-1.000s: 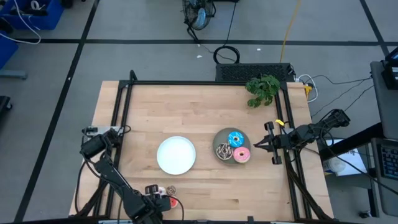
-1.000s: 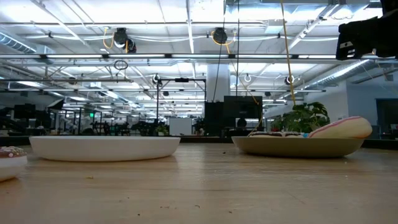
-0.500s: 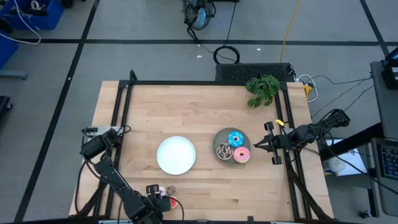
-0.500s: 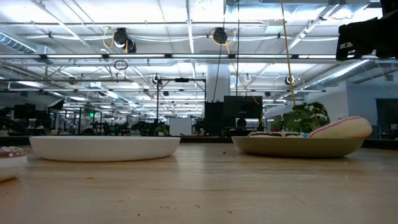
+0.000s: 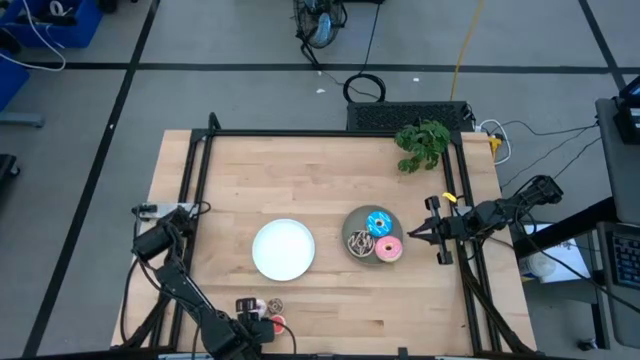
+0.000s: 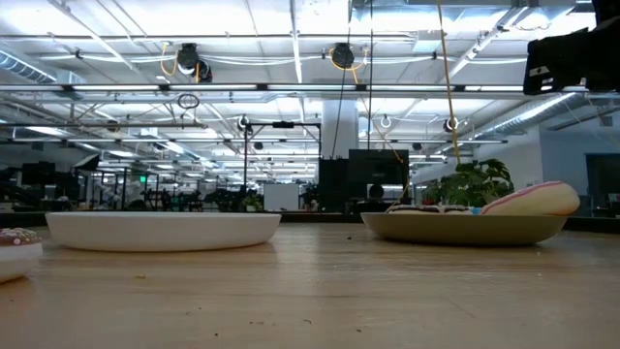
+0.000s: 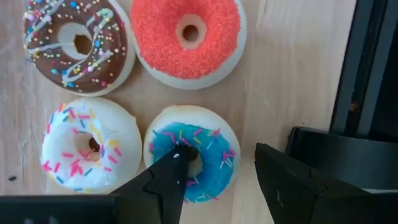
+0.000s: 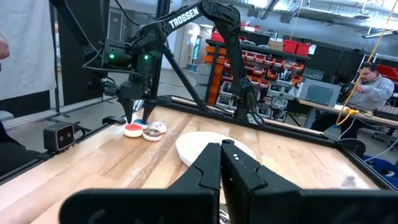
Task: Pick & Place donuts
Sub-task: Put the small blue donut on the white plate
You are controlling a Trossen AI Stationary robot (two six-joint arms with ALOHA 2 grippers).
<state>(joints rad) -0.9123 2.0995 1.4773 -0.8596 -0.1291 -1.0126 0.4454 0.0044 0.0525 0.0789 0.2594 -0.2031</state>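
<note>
Left hand (image 7: 217, 171) hanging open over tiny blue donut (image 7: 194, 159) at tabletop's (image 5: 300, 180) near-left edge | one finger over hole, needing centering | right hand (image 8: 222, 163) closed, waiting far right.

Wooden surface (image 5: 300, 180) with black frame. White plate (image 5: 284, 249), centre. Grey-green plate (image 5: 352, 232), just beside it at 3 o'clock. Green plant (image 5: 423, 143), at 1 o'clock. Seated person (image 8: 373, 81), beyond surface, in workshop background.
</note>
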